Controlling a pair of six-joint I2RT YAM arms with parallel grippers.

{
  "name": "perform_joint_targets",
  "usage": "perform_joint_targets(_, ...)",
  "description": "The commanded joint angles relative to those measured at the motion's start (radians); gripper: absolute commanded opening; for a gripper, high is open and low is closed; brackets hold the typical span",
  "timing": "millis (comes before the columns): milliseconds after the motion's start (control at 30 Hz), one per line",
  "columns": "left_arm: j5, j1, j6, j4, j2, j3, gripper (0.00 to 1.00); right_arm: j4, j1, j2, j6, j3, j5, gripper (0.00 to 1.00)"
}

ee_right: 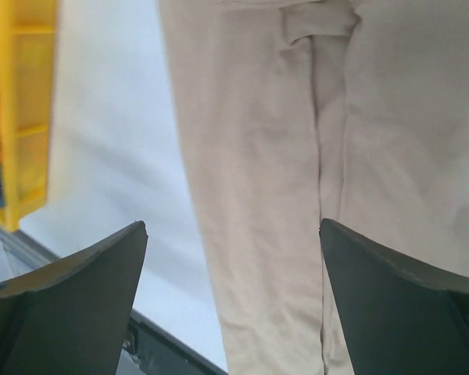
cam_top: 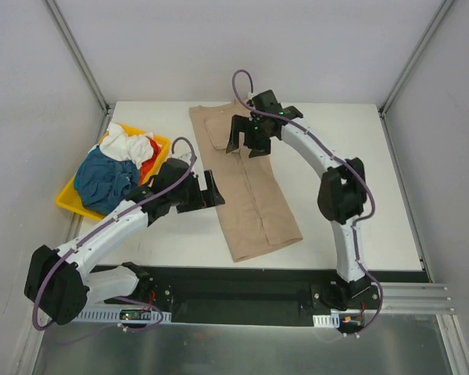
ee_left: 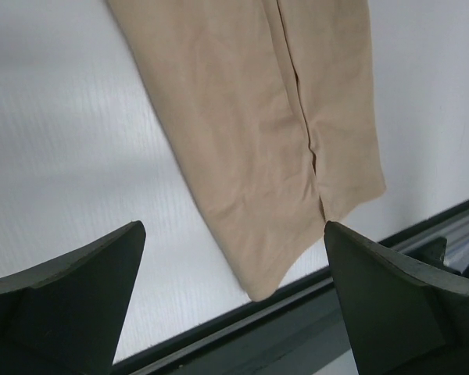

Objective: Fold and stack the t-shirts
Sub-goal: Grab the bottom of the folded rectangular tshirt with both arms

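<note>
Tan-beige t-shirt (cam_top: pixel 254 195) lies flat on the white table (cam_top: pixel 352 156), folded lengthwise into a long narrow strip that runs on a diagonal from the far edge toward the near edge. Two folded-in edges meet along a centre line. Cloth is smooth and matte with light creases, and a sleeve is tucked in at the far end.

Left pincer (cam_top: pixel 209 191): jaws spread wide, nothing held. It sits just beside the strip's left edge at mid-length; it does not touch the table.

Right pincer (cam_top: pixel 248 142): jaws spread wide, nothing held, over the far part of the strip. It does not touch the cloth.

Yellow tray (cam_top: pixel 66 201): shallow rigid plastic at the table's left side. It holds a teal-blue t-shirt (cam_top: pixel 105 178), a white t-shirt (cam_top: pixel 127 144) and a red-orange t-shirt (cam_top: pixel 148 168), all crumpled and heaped together.
</note>
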Motion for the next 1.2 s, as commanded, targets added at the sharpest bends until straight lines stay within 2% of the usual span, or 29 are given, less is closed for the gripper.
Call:
perform_joint_targets(0,0.026,-0.119,-0.138,-0.015,-0.034,-0.059,0.99,0.013,-0.017,-0.377,-0.114,-0.174,-0.01,0.96)
perform_joint_targets(67,0.013,-0.154,-0.171,-0.015,-0.043,-0.085,0.99,0.036,-0.02,-0.489,-0.129,-0.302,0.075,0.96)
perform_joint_targets(100,0.001,-0.198,-0.206,-0.014,-0.046,-0.112,0.99,0.059,-0.025,-0.626,-0.123,-0.454,0.194,0.97)
perform_joint_targets(167,-0.039,-0.249,-0.249,-0.006,-0.057,-0.14,0.98,0.137,-0.033,-0.762,-0.099,-0.599,0.378,0.96)
perform_joint_targets(233,-0.083,-0.33,-0.319,0.003,-0.056,-0.18,0.94,0.16,-0.075,-0.925,-0.006,-0.792,0.442,0.96)
perform_joint_targets(300,-0.106,-0.395,-0.385,0.031,-0.04,-0.218,0.9,0.163,-0.168,-0.996,0.045,-0.894,0.364,0.96)
perform_joint_targets(367,-0.109,-0.424,-0.415,0.086,-0.014,-0.24,0.85,0.18,-0.218,-1.074,0.056,-1.003,0.236,0.97)
perform_joint_targets(400,-0.112,-0.438,-0.441,0.107,-0.005,-0.26,0.82,0.186,-0.235,-1.1,0.053,-1.034,0.229,0.97)
perform_joint_targets(433,-0.117,-0.466,-0.454,0.126,0.006,-0.267,0.73,0.192,-0.235,-1.143,0.05,-1.066,0.235,0.97)
perform_joint_targets(467,-0.123,-0.479,-0.465,0.158,0.029,-0.276,0.69,0.194,-0.237,-1.165,0.044,-1.115,0.244,0.97)
perform_joint_targets(600,-0.155,-0.515,-0.52,0.204,0.084,-0.281,0.59,0.162,-0.234,-1.214,0.032,-1.183,0.276,0.97)
perform_joint_targets(733,-0.146,-0.527,-0.518,0.252,0.13,-0.272,0.57,0.149,-0.235,-1.221,0.039,-1.214,0.272,0.99)
perform_joint_targets(800,-0.142,-0.529,-0.508,0.256,0.167,-0.258,0.52,0.159,-0.235,-1.218,0.041,-1.227,0.255,0.99)
perform_joint_targets(867,-0.129,-0.53,-0.501,0.262,0.197,-0.244,0.44,0.159,-0.235,-1.215,0.039,-1.235,0.25,0.99)
perform_joint_targets(900,-0.123,-0.532,-0.495,0.263,0.208,-0.24,0.35,0.154,-0.234,-1.212,0.036,-1.24,0.25,0.99)
perform_joint_targets(1100,-0.091,-0.533,-0.495,0.261,0.237,-0.249,0.16,0.13,-0.235,-1.208,0.02,-1.269,0.266,0.99)
perform_joint_targets(1167,-0.083,-0.533,-0.49,0.259,0.236,-0.25,0.05,0.13,-0.235,-1.205,0.016,-1.287,0.258,0.99)
